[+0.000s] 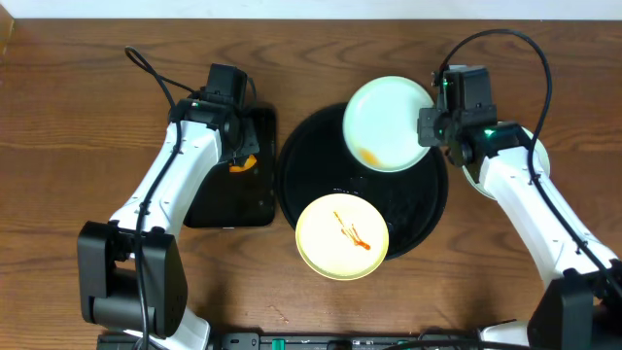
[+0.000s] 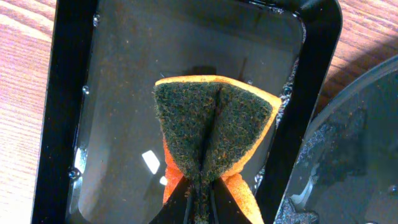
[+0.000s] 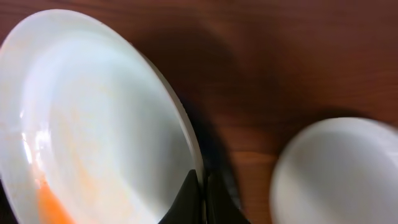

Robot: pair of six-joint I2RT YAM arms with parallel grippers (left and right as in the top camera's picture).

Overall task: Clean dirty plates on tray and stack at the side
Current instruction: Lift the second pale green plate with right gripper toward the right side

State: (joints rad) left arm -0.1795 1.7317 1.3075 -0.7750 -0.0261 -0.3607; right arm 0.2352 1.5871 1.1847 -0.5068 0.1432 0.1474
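Left tool (image 2: 200, 194) is closed on a folded orange sponge (image 2: 211, 124), dark scouring face outward, above the wet rectangular tray (image 2: 62, 124). Right tool (image 3: 202, 196) is pinched shut on the rim of a mint plate (image 1: 387, 122), held tilted over the far right part of the round tray (image 1: 428, 194); an orange smear marks its inner face. A yellow plate (image 1: 342, 236) with red streaks lies at the tray's near edge. A third plate (image 3: 339, 171) sits on the counter (image 1: 58, 117), beside the tray under the right arm.
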